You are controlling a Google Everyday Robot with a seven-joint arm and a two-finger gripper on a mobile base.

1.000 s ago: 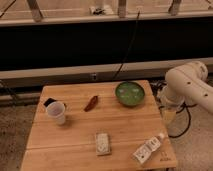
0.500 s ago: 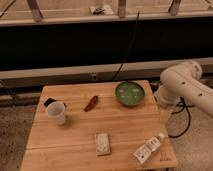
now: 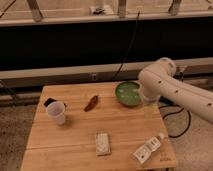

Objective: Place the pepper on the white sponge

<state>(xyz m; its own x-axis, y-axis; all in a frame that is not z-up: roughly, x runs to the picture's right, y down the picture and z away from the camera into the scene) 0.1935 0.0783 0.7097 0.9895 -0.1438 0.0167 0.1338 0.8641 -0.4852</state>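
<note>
The pepper (image 3: 91,103), small, curved and dark red-brown, lies flat on the wooden tabletop (image 3: 75,150). It is to the left of the green bowl (image 3: 128,93), well apart from it, and nothing touches it.

The white sponge (image 3: 102,143) lies towards the front edge, below and somewhat left of the bowl, also well apart from it. The pepper is not on it, and the two lie well apart.

A clear bottle (image 3: 148,148) with a white label lies on its side in front of the bowl, near the tabletop's front right corner, with its cap end turned back towards the bowl's side. A white cup (image 3: 56,112) stands upright far to the left of the bowl, beyond the pepper. Just behind the cup is a small dark object (image 3: 49,102) that I cannot make out.

The white arm (image 3: 172,90) comes in from the right and bends down just beside the bowl's right rim. The tool (image 3: 150,106) seems to hang there, at the right edge of the tabletop close to the bowl, and the arm covers most of it. I cannot tell how far the tool is open, but it has hold of nothing. It is well apart from both the pepper and the sponge.
</note>
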